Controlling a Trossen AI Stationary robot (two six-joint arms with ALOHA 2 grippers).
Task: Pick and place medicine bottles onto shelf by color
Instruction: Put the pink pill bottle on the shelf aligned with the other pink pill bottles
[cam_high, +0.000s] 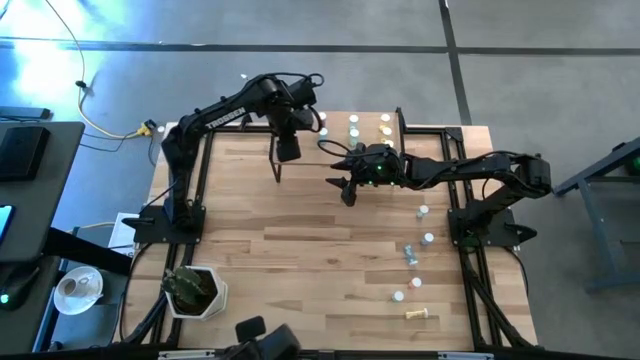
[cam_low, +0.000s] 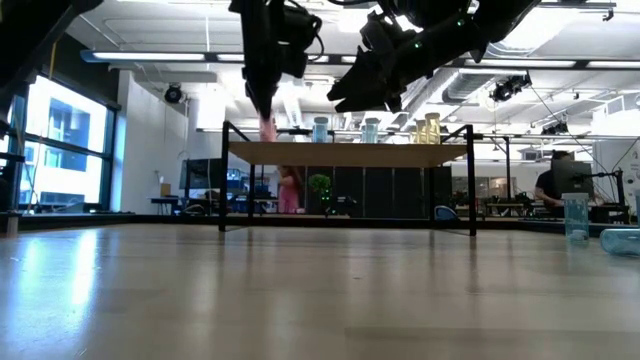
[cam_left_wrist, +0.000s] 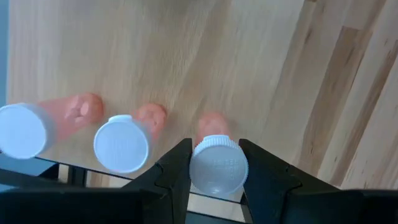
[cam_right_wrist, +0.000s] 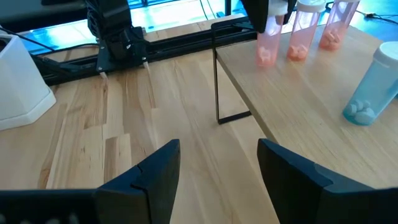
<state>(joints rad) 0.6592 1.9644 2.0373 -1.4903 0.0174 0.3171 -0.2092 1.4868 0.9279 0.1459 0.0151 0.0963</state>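
While the left pincer (cam_high: 287, 148) hangs over the shelf (cam_high: 400, 122) at the counter's (cam_high: 300, 250) twelve o'clock edge in the high view, the right pincer (cam_high: 347, 190) waits just toward the counter's centre from it, and loose medicine bottles (cam_high: 428, 238) trail from about three toward five o'clock. Low view: the pink bottle (cam_low: 268, 128) sits at the shelf's nine o'clock end, gripped from above; blue and yellowish ones stand further along. Left wrist view: fingers closed snugly on the white cap (cam_left_wrist: 217, 167), two pink neighbours (cam_left_wrist: 121, 142) just beside. Best release looks like: base flat on the board, open slowly, lift straight up so the neighbours aren't nudged. Right wrist view: right pincer about half open, empty; bottles translucent pink with pills inside, one blue bottle (cam_right_wrist: 373, 87) nearby.
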